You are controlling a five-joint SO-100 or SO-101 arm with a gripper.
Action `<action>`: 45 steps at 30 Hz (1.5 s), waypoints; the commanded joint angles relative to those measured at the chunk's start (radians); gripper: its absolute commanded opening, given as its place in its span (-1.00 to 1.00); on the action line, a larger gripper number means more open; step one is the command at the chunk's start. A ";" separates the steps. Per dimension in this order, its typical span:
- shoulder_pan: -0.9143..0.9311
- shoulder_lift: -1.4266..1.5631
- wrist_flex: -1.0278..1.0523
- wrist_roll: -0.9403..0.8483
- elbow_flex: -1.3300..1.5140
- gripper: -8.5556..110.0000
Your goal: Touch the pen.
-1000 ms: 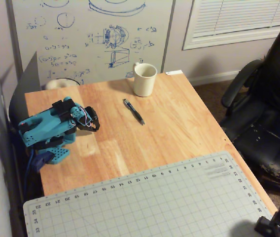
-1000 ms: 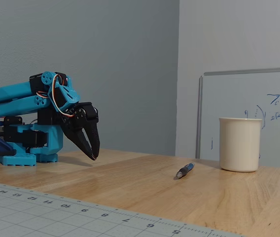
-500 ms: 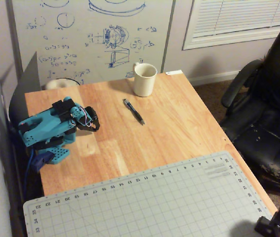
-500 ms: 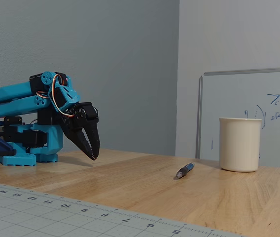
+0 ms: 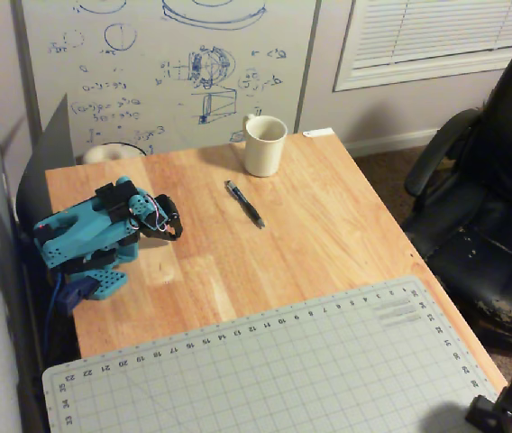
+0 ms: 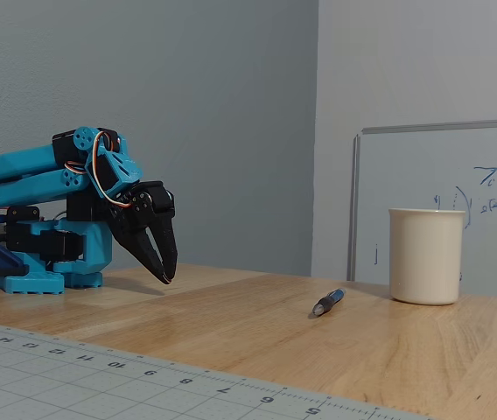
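The pen [image 5: 244, 204] is slim and dark with a bluish part. It lies flat on the wooden table [image 5: 346, 225] just below the cream mug [image 5: 264, 144] in the overhead view. In the fixed view the pen [image 6: 328, 302] lies left of the mug [image 6: 426, 255]. My blue arm is folded at the table's left edge. My black gripper [image 5: 177, 232] points down, jaws together and empty, well left of the pen. In the fixed view the gripper [image 6: 168, 277] has its tips just above the table.
A grey cutting mat [image 5: 265, 374] covers the table's near part. A whiteboard [image 5: 166, 63] leans behind the table. A black office chair [image 5: 490, 198] stands at the right. A black clamp [image 5: 508, 406] sits at the lower right corner.
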 commanded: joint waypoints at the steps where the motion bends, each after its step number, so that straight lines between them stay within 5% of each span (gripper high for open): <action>1: 0.000 0.011 -0.005 -0.006 -0.032 -0.85; 23: -0.009 -0.063 -0.006 -0.005 -0.417 -0.85; 45: -0.011 -1.310 0.227 -0.005 -1.603 -0.85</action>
